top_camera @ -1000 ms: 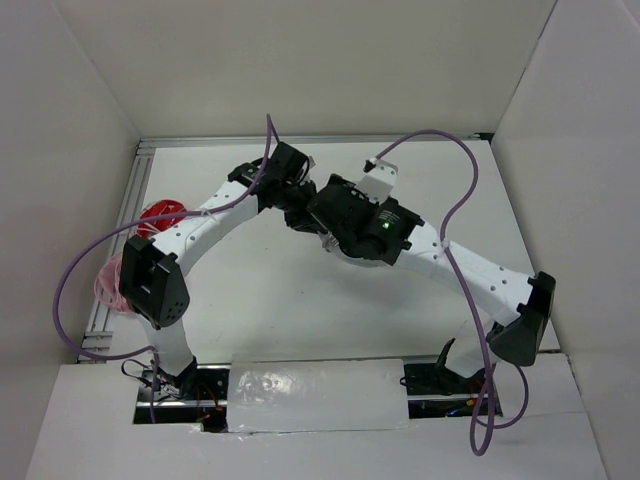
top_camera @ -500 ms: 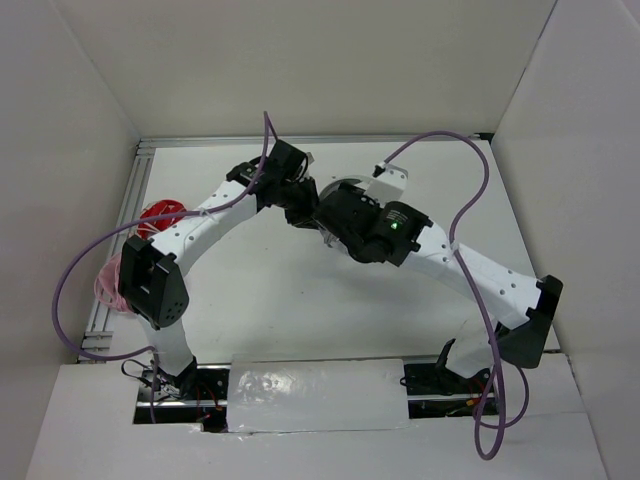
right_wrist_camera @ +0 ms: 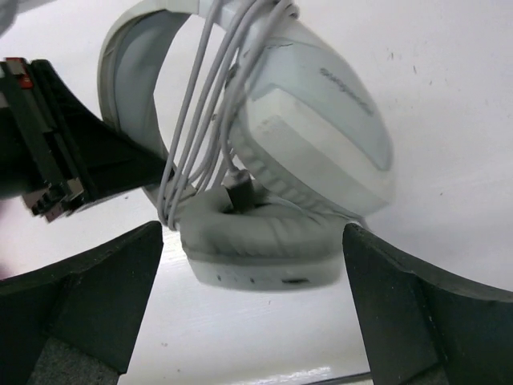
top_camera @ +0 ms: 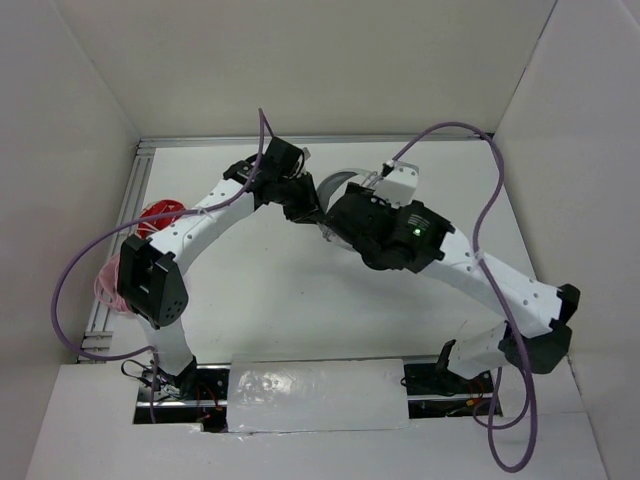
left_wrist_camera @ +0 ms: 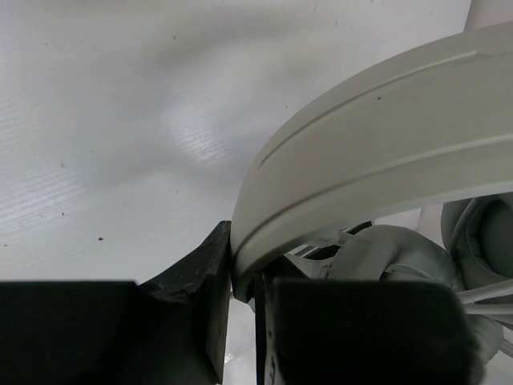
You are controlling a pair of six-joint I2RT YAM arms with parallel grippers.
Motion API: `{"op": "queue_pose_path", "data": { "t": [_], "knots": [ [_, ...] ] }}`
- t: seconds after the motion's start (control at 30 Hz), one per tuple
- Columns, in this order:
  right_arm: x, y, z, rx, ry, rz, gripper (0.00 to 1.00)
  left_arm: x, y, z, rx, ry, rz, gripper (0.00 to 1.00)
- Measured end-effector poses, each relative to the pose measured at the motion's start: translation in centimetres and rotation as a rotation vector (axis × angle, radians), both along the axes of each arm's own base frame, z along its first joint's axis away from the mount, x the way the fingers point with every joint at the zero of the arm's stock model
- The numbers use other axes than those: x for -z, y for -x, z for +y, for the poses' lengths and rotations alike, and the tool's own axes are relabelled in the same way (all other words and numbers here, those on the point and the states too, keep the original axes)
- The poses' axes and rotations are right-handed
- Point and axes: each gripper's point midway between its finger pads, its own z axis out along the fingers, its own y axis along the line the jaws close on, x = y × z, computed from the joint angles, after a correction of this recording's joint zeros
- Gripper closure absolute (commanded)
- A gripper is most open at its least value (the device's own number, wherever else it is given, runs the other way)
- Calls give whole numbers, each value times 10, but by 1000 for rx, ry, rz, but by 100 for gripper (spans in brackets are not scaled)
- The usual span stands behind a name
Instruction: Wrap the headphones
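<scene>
The light grey-white headphones [right_wrist_camera: 313, 136] are held up above the table, and only a piece of the headband [top_camera: 338, 183] shows from above between the two wrists. Their thin grey cable [right_wrist_camera: 200, 104] is wound in several turns over the band and down past the lower ear cup. My left gripper [left_wrist_camera: 244, 281] is shut on the headband [left_wrist_camera: 377, 160], pinching its edge. My right gripper [right_wrist_camera: 252, 265] is open wide, its fingers standing either side of the lower ear cup without touching it. The left gripper [right_wrist_camera: 72, 160] also appears dark at the left of the right wrist view.
Red headphones [top_camera: 160, 213] and pink headphones [top_camera: 107, 285] lie at the table's left edge beside the left arm. White walls close in the table on the left, back and right. Purple hoses [top_camera: 480, 190] loop from both arms.
The right arm has swung its wrist and elbow to the right and slightly back from the headphones. The left arm has hardly moved and keeps its hold on the headband.
</scene>
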Motion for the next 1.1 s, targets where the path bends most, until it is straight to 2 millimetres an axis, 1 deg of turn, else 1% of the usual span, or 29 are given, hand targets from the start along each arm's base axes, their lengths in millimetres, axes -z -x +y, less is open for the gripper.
{"op": "queue_pose_path", "data": {
  "t": [0.03,0.07,0.1,0.27,0.33,0.47,0.57,0.73,0.83,0.93,1.0,1.1],
  "knots": [
    [-6,2,-3,-16,-4,-10,0,0,-2,1,-4,1,-3,100],
    [-18,6,-10,-52,-13,-34,0,-1,-3,2,-6,2,-5,100],
    [-21,8,-12,-59,-14,-39,0,-1,-4,3,-10,2,-8,100],
    [-52,28,-30,-230,-71,-131,0,0,-7,6,-15,-4,-14,100],
    [-64,33,-39,-268,-83,-178,0,0,-7,6,-3,-8,-25,100],
    [-76,36,-51,-317,-56,-243,0,0,-8,6,17,-16,-44,100],
    [-82,30,-55,-328,-37,-265,0,1,-8,6,33,-21,-56,100],
    [-72,11,-69,-271,-15,-226,0,5,1,1,95,-60,-86,100],
    [-58,1,-69,-320,18,-175,0,5,11,-9,149,-93,-106,100],
    [-52,-11,-66,-369,57,-136,0,4,19,-20,214,-101,-134,100],
    [-48,-22,-58,-424,88,-108,0,5,25,-25,257,-110,-148,100],
    [-30,-36,-46,-525,155,-52,0,9,31,-29,302,-128,-162,100]
  ]
}}
